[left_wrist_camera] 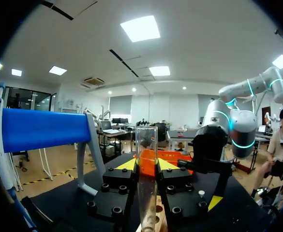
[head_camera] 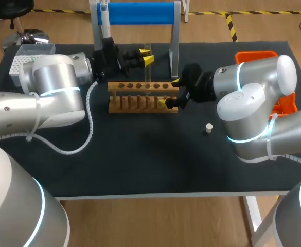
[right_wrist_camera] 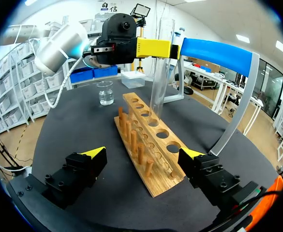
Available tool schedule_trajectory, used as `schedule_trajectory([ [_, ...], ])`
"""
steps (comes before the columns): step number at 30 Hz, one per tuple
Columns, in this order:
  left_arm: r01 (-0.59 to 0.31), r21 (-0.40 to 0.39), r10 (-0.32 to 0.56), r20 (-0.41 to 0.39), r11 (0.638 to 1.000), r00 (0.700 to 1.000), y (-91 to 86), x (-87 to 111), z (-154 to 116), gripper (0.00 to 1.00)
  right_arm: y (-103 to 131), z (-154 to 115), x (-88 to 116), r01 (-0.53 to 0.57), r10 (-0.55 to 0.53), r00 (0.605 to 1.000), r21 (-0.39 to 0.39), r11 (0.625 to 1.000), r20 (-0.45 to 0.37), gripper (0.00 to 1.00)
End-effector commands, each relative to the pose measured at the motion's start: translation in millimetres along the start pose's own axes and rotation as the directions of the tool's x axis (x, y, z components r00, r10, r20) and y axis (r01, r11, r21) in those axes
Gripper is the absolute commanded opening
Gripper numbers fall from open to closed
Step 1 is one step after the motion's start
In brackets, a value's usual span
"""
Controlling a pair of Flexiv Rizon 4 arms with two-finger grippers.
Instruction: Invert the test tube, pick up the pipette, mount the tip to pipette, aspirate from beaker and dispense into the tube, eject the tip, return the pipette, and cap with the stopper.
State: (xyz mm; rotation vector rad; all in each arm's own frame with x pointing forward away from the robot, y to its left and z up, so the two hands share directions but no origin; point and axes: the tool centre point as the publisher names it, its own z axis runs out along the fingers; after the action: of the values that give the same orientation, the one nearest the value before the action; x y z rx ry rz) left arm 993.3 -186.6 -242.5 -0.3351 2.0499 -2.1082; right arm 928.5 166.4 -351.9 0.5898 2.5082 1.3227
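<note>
The left claw (head_camera: 147, 56) gripped the test tube (left_wrist_camera: 146, 193) upright over the wooden rack (head_camera: 140, 100), its lower end at one of the rack's holes. The right claw (right_wrist_camera: 143, 153) stood open astride the rack's end. The stopper (head_camera: 209, 128) lay on the desk (head_camera: 140, 164) near that end, and the beaker (right_wrist_camera: 105, 93) stood beyond the rack's other end.

Left arm (head_camera: 52, 90) is stretched in from its side with the left gripper (head_camera: 145, 55) clamped on the upright test tube (left_wrist_camera: 146, 145) (yellow tips pressed right against the glass), and the right arm (head_camera: 253, 103) sits opposite, right gripper (head_camera: 171, 92) spread wide, gripping nothing.
</note>
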Motion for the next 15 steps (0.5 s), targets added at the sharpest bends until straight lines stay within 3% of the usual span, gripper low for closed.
schedule_trajectory([
  [1, 0.000, 0.010, 0.000, 0.000, 1.000, 1.000, 4.9, -1.0, -0.9, 0.00, 0.7, -1.1, -0.3, 0.000, 0.000, 1.000, 0.004, 1.000, -0.002, 1.00],
  [15, 0.005, -0.004, -0.005, -0.002, 1.000, 1.000, 12.4, -3.0, -2.3, 0.00, 0.7, -1.1, -0.3, 0.000, 0.000, 1.000, 0.004, 1.000, -0.002, 1.00],
])
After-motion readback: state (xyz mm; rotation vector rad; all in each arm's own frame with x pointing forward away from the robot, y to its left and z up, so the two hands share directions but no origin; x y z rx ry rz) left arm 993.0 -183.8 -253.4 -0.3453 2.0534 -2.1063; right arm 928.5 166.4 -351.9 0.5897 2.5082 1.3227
